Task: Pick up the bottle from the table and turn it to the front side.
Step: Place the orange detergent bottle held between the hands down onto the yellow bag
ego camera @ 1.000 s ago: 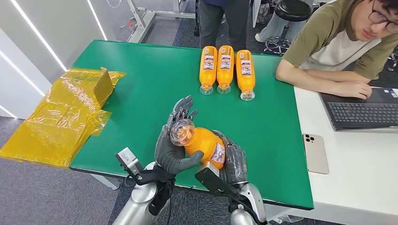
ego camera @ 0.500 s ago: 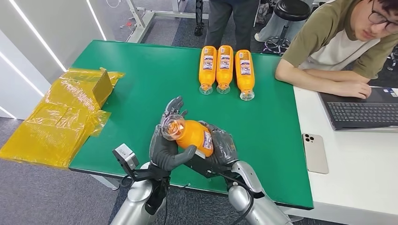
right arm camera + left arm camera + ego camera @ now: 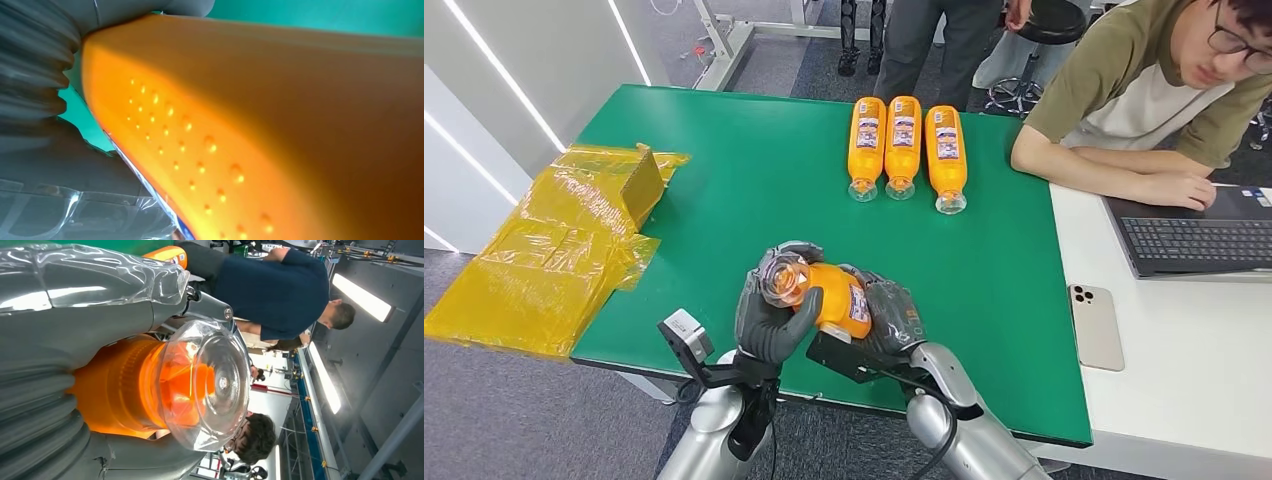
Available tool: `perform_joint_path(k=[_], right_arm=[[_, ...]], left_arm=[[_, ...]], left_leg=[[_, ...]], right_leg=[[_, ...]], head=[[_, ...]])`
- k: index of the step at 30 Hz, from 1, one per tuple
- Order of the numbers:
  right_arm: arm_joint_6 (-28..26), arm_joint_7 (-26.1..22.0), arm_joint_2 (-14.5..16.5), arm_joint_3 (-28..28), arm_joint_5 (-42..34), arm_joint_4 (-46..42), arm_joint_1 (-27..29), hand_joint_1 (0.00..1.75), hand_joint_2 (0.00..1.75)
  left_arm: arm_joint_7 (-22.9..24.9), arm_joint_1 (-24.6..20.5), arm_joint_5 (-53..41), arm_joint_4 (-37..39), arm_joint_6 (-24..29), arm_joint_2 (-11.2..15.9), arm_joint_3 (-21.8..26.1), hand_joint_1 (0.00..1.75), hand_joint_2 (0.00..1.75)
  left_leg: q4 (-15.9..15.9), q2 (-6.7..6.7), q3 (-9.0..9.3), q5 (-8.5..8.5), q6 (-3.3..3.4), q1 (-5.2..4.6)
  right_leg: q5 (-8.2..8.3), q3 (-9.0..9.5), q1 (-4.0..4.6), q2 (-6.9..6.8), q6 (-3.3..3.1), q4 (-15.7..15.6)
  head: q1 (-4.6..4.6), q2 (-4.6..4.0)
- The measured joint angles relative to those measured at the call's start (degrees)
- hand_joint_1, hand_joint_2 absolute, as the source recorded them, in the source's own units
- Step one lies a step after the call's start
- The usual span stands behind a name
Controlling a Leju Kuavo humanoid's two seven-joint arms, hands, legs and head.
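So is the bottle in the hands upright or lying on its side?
Neither: the bottle is held tilted above the table, clear cap higher and toward the left hand.

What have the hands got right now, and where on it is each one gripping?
Both hold one orange bottle above the green table. The left hand grips its neck, by the clear cap; the right hand grips its labelled body.

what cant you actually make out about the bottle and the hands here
- Held bottle: its label text is too small in the head view, and its body is covered by both hands.
- Right hand: its fingertips are hidden behind the bottle.
- Left hand: its fingertips are hidden behind the bottle and cap in the left wrist view.
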Motion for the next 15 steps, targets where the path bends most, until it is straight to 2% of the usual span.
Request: perform_joint_path(k=[9, 13, 15], right_arm=[[-0.2, -0.6, 0.0, 0.5, -0.1, 0.0, 0.5, 1.72, 1.75], [-1.5, -1.5, 0.0, 0.5, -0.7, -0.4, 1.0, 0.00, 1.75], [-4.1, -3.0, 0.0, 0.4, -2.1, -1.0, 1.7, 0.00, 1.75]], left_arm=[[-0.2, 0.0, 0.0, 0.0, 0.3, 0.0, 0.2, 1.75, 1.75], [-0.4, 0.0, 0.2, 0.0, 0.3, 0.0, 0.2, 1.75, 1.75], [-0.6, 0.0, 0.4, 0.0, 0.3, 0.0, 0.2, 1.75, 1.75]], left_leg=[[0.0, 0.00, 0.00, 0.00, 0.00, 0.00], [0.0, 0.00, 0.00, 0.00, 0.00, 0.00], [0.0, 0.00, 0.00, 0.00, 0.00, 0.00]], right_leg=[[0.00, 0.00, 0.00, 0.00, 0.00, 0.0], [0.00, 0.00, 0.00, 0.00, 0.00, 0.0], [0.00, 0.00, 0.00, 0.00, 0.00, 0.0]], head=[[0.00, 0.00], [-0.01, 0.00], [0.01, 0.00]])
